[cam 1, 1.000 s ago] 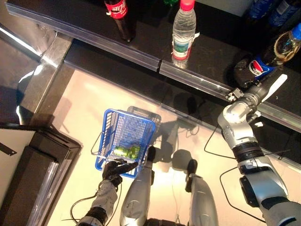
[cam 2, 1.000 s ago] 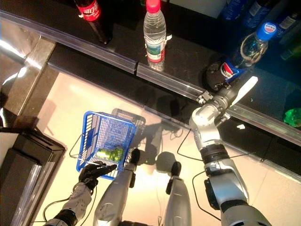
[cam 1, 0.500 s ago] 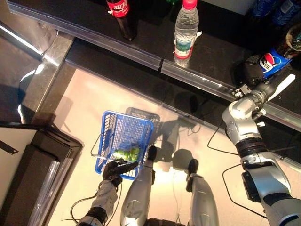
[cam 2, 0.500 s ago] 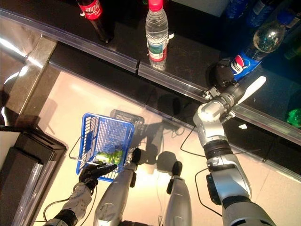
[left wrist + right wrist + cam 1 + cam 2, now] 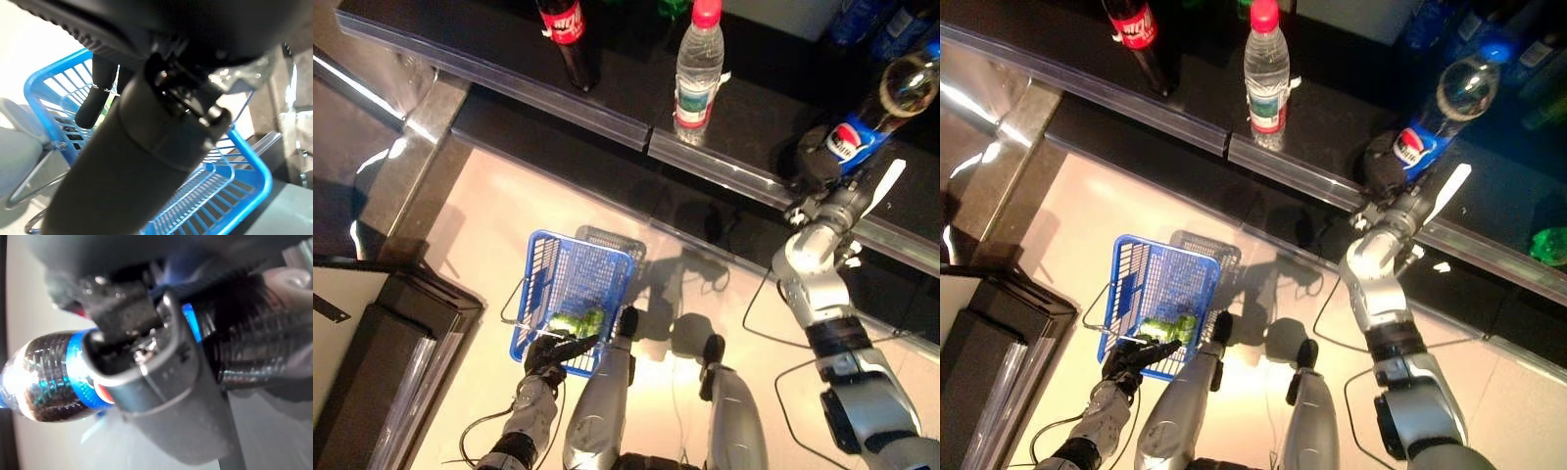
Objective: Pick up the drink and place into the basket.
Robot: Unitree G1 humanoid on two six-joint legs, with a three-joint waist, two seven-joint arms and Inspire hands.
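Black shelf, pale floor, blue basket

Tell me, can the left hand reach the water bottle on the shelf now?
Probably not. The left hand is low at the basket, fingers curled around its handle, and the water bottle stands far away on the shelf.

- We see the drink, a dark cola bottle with a blue label, tilted at the frame's upper right.
- The blue wire basket sits lower left, apparently holding something green.
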